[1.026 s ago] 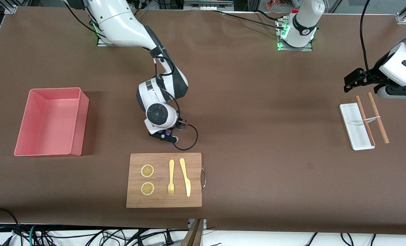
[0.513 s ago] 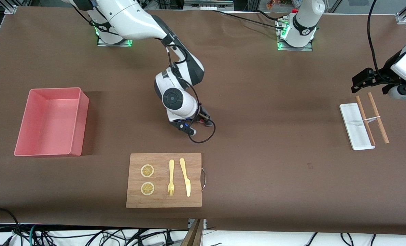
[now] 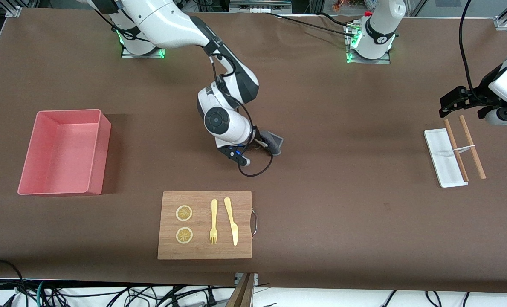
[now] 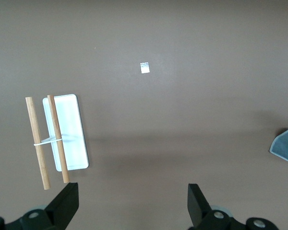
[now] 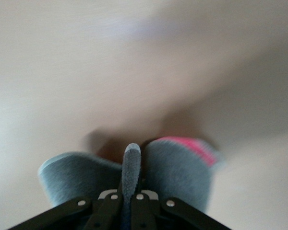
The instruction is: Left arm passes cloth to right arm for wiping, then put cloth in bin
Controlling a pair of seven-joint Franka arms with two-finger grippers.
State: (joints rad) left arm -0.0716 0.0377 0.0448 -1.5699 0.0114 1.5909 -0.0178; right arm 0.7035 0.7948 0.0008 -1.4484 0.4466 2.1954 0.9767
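Note:
My right gripper (image 3: 265,145) is shut on the dark grey cloth (image 3: 274,143) and holds it low over the brown table, near its middle. In the right wrist view the cloth (image 5: 170,167) bulges on both sides of my shut fingers, with a fold pinched in my right gripper (image 5: 126,194). My left gripper (image 3: 448,102) waits open and empty over the table beside the white tray (image 3: 443,164). Its fingers (image 4: 67,206) stand wide apart. The cloth's edge (image 4: 287,146) also shows in the left wrist view. The pink bin (image 3: 103,145) stands empty at the right arm's end.
A wooden board (image 3: 202,251) with a fork, a knife and two lemon slices lies nearer to the camera than the cloth. Two wooden sticks (image 3: 471,145) tied with a band lie along the tray's long edge. A small white scrap (image 4: 144,67) lies on the table.
The right arm has swept from just above the board toward the left arm's end, and the cloth now shows past its wrist. The left arm drew back a little, then stayed.

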